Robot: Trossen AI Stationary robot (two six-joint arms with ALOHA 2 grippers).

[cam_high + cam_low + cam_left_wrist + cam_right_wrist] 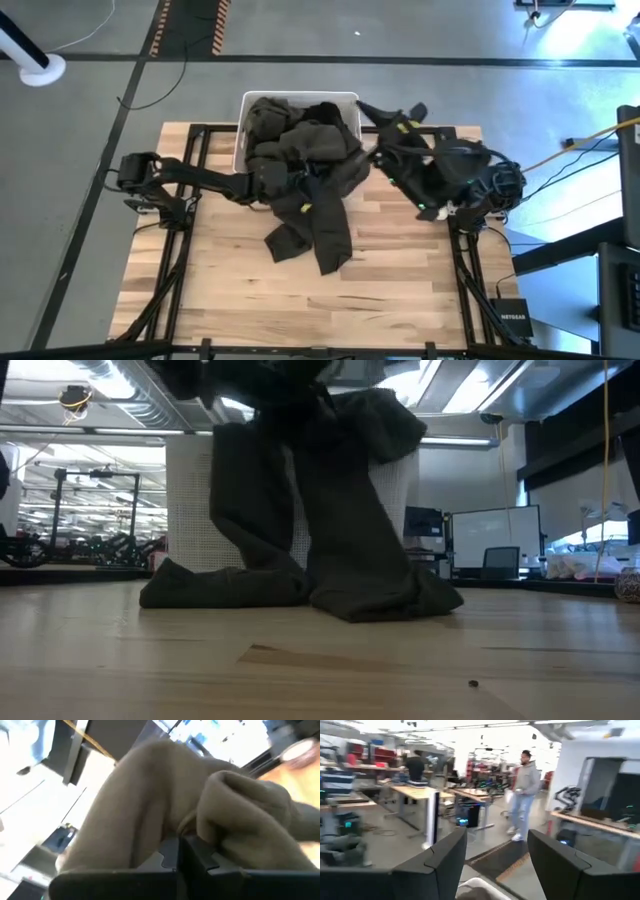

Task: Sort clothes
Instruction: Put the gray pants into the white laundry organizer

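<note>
Left claw clamped on olive fabric at the bin's front edge; right claw open and idle.

From the left, the left claw (262,182) reaches in over the surface (400,260) and is closed on the olive-green garment (310,215), pinching a fold of it where the pile spills out of the white bin (250,105). The garment's long axis runs from the bin toward the surface's front, its 2 legs trailing away from the claw. The other dark clothes (300,130) sit heaped in the bin. The right arm is clearly the nearer one. The left wrist view shows the pinch; the low view shows the legs draping down onto the surface. On the right, the right claw (495,865) stands raised beside the bin, fingers apart, holding nothing.
</note>
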